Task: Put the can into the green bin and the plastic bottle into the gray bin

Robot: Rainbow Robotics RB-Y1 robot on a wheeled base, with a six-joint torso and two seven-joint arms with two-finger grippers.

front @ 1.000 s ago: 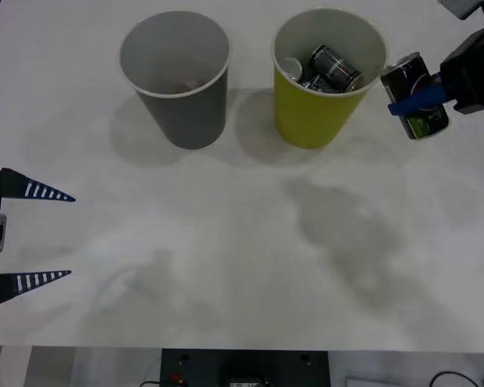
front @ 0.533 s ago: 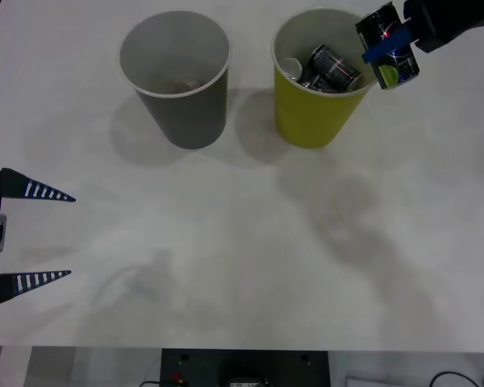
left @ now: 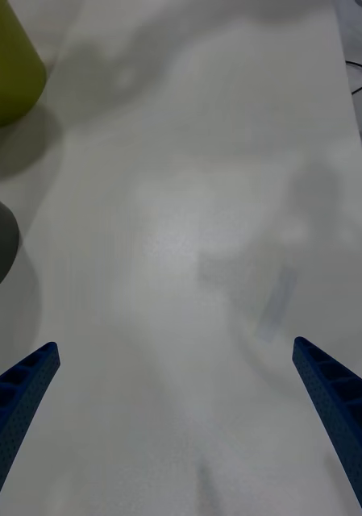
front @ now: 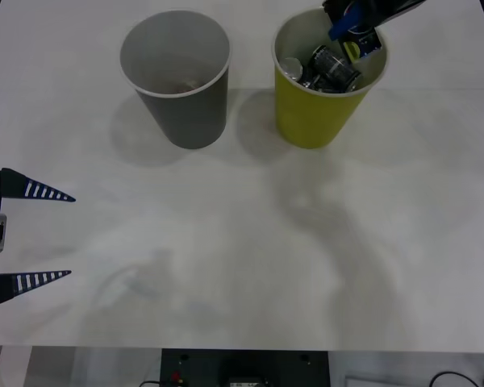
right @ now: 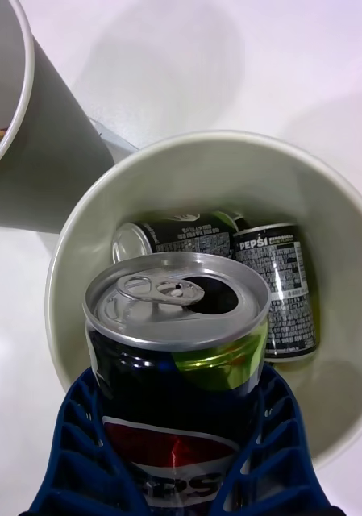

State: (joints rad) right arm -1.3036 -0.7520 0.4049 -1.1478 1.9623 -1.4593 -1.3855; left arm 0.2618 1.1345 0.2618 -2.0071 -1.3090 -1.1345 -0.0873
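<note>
My right fingers (right: 181, 476) grip the black Pepsi can (right: 179, 355) above the yellow-green cup-shaped bin (front: 316, 113), unreleased; left fingers (front: 32, 234) idle open; bottle step remains.

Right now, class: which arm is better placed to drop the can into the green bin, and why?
The right. Its claw already grips the can above the green bin's opening, where other cans lie. The left claw waits open at the table's near left edge, far from both bins.
</note>
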